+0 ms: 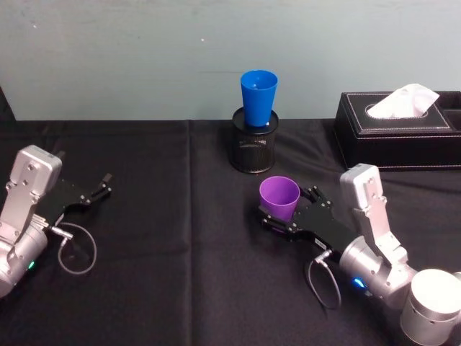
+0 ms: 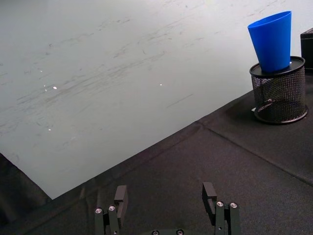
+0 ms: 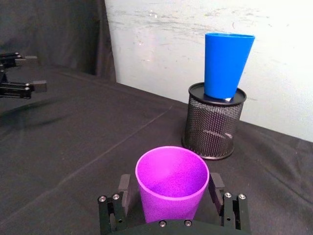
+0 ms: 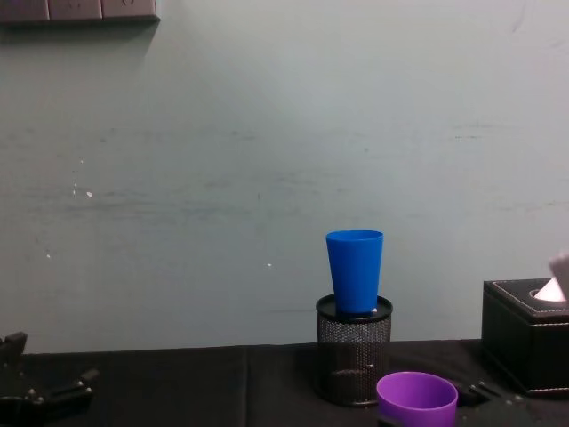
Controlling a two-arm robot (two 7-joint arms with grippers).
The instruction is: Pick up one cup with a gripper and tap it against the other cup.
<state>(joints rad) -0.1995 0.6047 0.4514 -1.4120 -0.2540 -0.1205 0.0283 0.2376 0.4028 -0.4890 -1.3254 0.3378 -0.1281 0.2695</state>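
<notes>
Right pincer (image 3: pixel 168 200) around purple cup (image 3: pixel 171 182), blue cup (image 3: pixel 227 64) atop mesh holder (image 3: pixel 214 123)

Right gripper (image 1: pixel 282 209) low mid-table, fingers open around purple cup. Left gripper (image 1: pixel 101 189) parked near left edge, fingers apart.

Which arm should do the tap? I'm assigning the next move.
Right. The right gripper already brackets the purple cup, with the blue cup on the mesh holder just ahead. The left gripper sits open, far off.
</notes>
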